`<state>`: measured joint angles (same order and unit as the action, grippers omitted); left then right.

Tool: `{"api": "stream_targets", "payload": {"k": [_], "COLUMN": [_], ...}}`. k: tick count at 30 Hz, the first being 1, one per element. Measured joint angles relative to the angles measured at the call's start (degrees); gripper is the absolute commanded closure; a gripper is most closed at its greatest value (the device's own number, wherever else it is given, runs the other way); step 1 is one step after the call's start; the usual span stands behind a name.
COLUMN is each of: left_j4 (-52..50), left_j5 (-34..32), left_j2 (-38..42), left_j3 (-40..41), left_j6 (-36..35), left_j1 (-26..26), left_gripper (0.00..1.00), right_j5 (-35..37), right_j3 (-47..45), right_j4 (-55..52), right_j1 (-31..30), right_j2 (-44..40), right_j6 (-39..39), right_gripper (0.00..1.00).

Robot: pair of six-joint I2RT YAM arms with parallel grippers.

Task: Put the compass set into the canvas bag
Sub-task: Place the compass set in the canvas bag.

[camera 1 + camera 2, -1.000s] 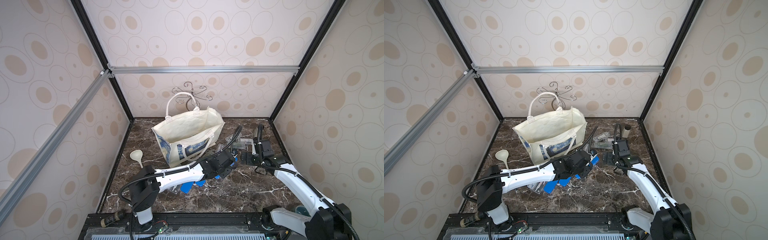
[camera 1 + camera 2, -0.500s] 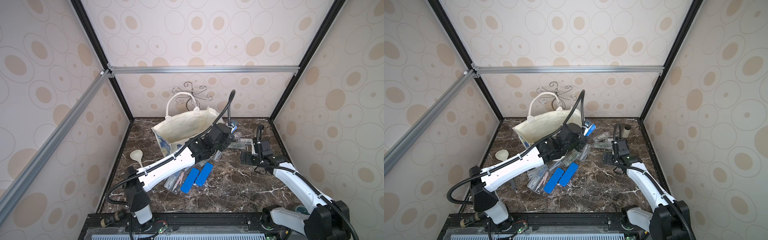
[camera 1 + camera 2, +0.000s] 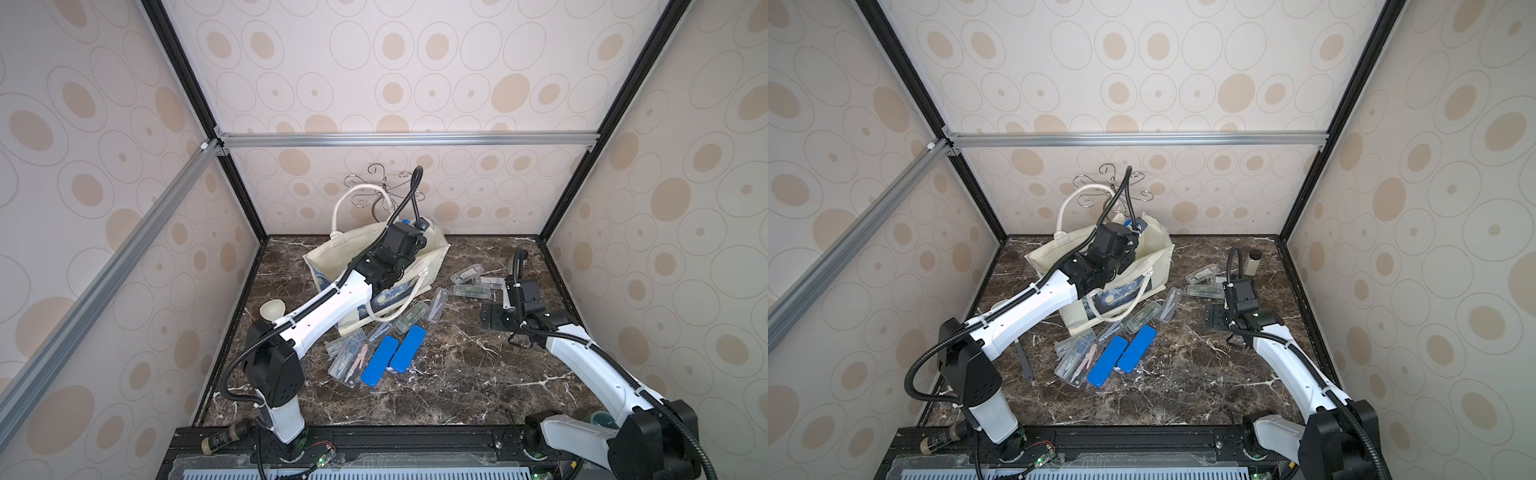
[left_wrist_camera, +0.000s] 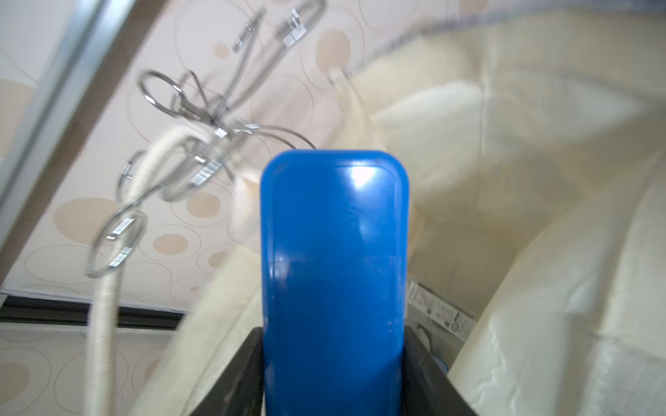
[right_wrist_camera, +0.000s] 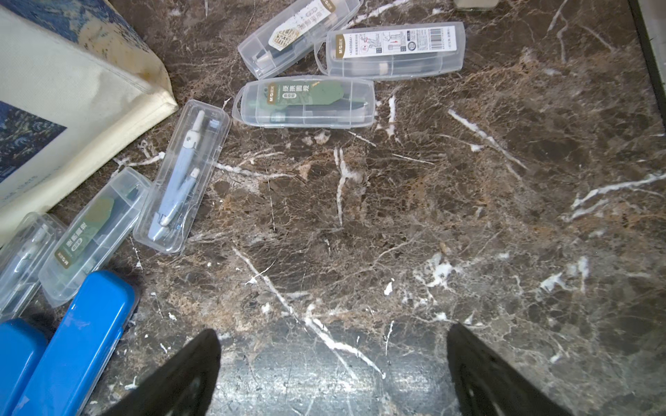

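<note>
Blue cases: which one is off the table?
The case in the left gripper, over the canvas bag; the other two lie side by side on the table.

- The left arm [image 3: 324, 311] rises from its near-left base and slants far and rightward, bent at the elbow, with the wrist high at the far middle.
- The left gripper [image 4: 333, 335] tips forward and down, its black fingers [image 4: 245, 374] clamped on either side of a blue case [image 4: 333, 252] that sticks out past the tips.
- The right arm [image 3: 582, 353] climbs from the near-right base and bends far along the right side.
- The right gripper [image 5: 333, 335] sits low and faces down, jaws spread wide with nothing between them.
</note>
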<state>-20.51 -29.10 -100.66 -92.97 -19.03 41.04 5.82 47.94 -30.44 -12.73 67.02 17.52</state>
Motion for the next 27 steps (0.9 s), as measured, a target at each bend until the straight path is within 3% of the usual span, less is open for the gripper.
{"api": "stream_targets", "payload": {"k": [9,20,27], "left_j4": [2.64,3.61,3.13], "left_j5": [-2.14,-3.89,-3.15], "left_j2": [-4.48,-5.53,-5.40], "left_j3": [4.68,4.28,1.42], "left_j6": [-3.41,-3.89,-3.48], "left_j1": [-0.94,-1.27,-1.31], "left_gripper": [0.50,0.26,0.21], "right_j5": [-0.15,-0.24,-0.26], "right_j3": [0.00,0.00,0.44], "right_j4": [0.02,0.02,0.00], "right_j1": [0.00,0.00,0.00], "right_j2": [0.48,0.48,1.38], "right_j6": [0.04,0.04,0.00], "right_gripper": [0.00,0.00,0.00]}}
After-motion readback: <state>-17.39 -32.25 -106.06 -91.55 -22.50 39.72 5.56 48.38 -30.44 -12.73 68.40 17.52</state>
